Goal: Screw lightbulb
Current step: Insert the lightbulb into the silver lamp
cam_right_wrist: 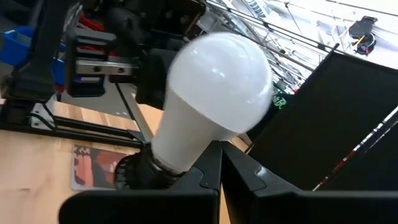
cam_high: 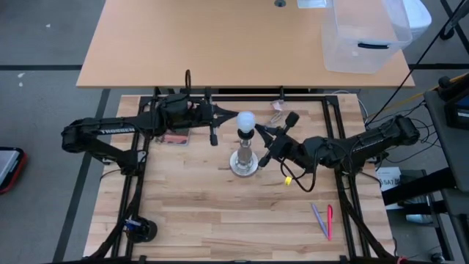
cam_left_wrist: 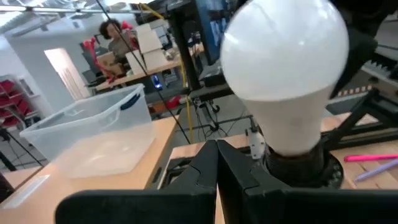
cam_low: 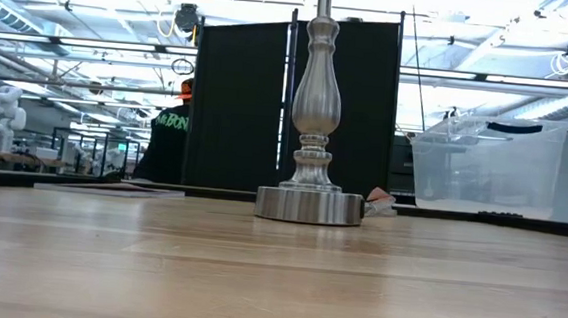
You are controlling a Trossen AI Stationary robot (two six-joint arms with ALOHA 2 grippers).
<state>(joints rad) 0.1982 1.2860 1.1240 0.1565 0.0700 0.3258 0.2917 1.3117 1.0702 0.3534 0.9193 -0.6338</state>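
Left arm: reaches in from the left side of the surface [cam_high: 183, 191], held high toward the middle.
Left end effector [cam_high: 229, 116]: fingers pressed together, holding nothing, tip just beside the bulb on its left; in the left wrist view the joined fingers [cam_left_wrist: 217, 165] point at the socket below the globe.
Lightbulb [cam_high: 246, 119]: white frosted globe seated upright in the black socket on top of the stand, near the middle of the surface, between the two end effectors.
Stand [cam_low: 315, 111]: silver turned post on a round base, upright on the wood; the low view shows its base resting flat.
Right end effector [cam_high: 262, 133]: fingers pressed together, holding nothing, tip just beside the stand's top on its right; its fingers [cam_right_wrist: 219, 168] sit close under the bulb's neck in the right wrist view.
Right arm: comes in from the right edge, angled toward the stand.
Pens [cam_high: 324, 219]: pink and pale, lying near the surface's lower right.
Clear bin [cam_high: 364, 37]: on the tan table beyond, at right.
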